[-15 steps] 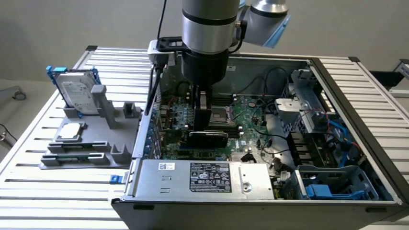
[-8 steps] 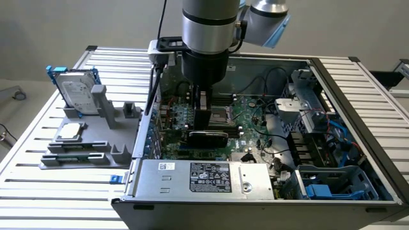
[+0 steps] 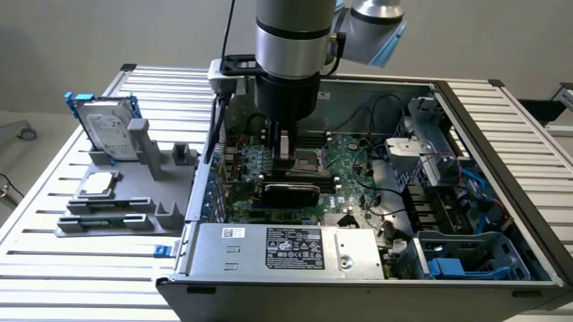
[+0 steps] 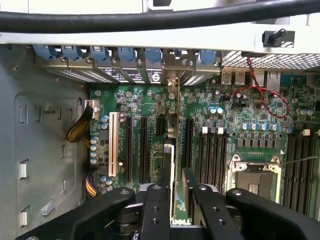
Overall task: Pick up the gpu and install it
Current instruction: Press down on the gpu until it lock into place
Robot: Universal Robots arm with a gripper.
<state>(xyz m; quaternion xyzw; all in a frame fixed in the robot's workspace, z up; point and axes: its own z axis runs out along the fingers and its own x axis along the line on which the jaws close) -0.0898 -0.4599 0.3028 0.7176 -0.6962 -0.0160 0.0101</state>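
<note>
The gpu (image 3: 288, 192) stands on edge on the motherboard (image 3: 353, 157) inside the open computer case, its black face toward the front. My gripper (image 3: 284, 159) reaches straight down onto its top edge. In the wrist view the gpu (image 4: 173, 165) is seen edge-on, a thin green board with a black cooler beside it. It runs between the expansion slots up to its silver bracket (image 4: 172, 85) at the case's rear wall. My gripper (image 4: 179, 195) has one black finger on each side of the card, and the fingers (image 4: 156, 210) are still closing on it.
A grey power supply (image 3: 286, 251) fills the case's front. Drive cages and cables (image 3: 447, 201) crowd the exterior view's right. The cpu socket (image 4: 252, 180) lies beside the memory slots. Outside the case, a grey fixture (image 3: 125, 194) holds a hard drive (image 3: 112, 131). A black cable (image 4: 150, 20) crosses the wrist view.
</note>
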